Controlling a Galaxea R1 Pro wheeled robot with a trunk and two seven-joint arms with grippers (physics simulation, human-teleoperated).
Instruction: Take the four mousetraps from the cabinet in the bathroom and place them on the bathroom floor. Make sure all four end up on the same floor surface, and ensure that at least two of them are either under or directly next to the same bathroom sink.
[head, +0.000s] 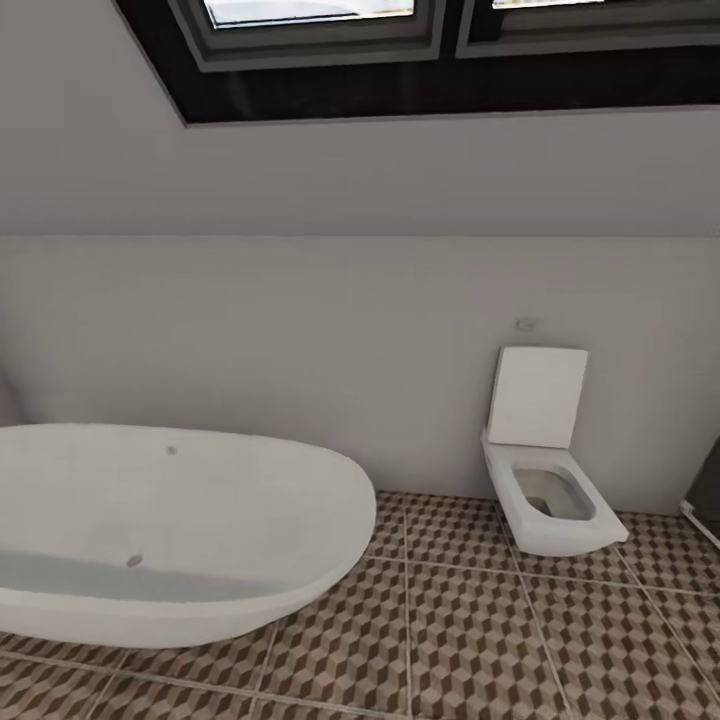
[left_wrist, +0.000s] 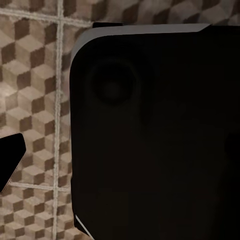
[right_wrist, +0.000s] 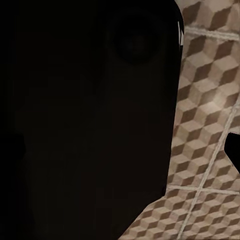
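From my head camera I look at an oval white bathtub (head: 170, 530); its basin holds nothing that I can see, apart from 2 small round fittings on its inner wall. Beside the bathtub, further along the same pale wall (head: 330, 340), a white square toilet (head: 545, 470) hangs with its lid up against the wall, and its bowl looks bare too. Above the bathtub the wall slopes up to a dark-framed window (head: 400, 50). The bathroom floor (head: 480, 640), with its brown, beige and white cube pattern and pale grout lines, runs from under the bathtub to below the toilet, and the stretch I see carries no loose object. A dark edge (head: 705, 490) shows past the toilet, away from the bathtub; I cannot tell what it is. In my left wrist camera a large dark rounded body (left_wrist: 155, 135) of my own machine blocks most of the sight, with the cube tiles behind it, so the arm hangs low, pointing down at the floor. A dark tip (left_wrist: 11, 155) juts in at the edge. My right wrist camera gives the mirror of that: a dark bulk (right_wrist: 85, 115) against the tiles. I cannot tell whether either of my grippers is spread or pressed together.
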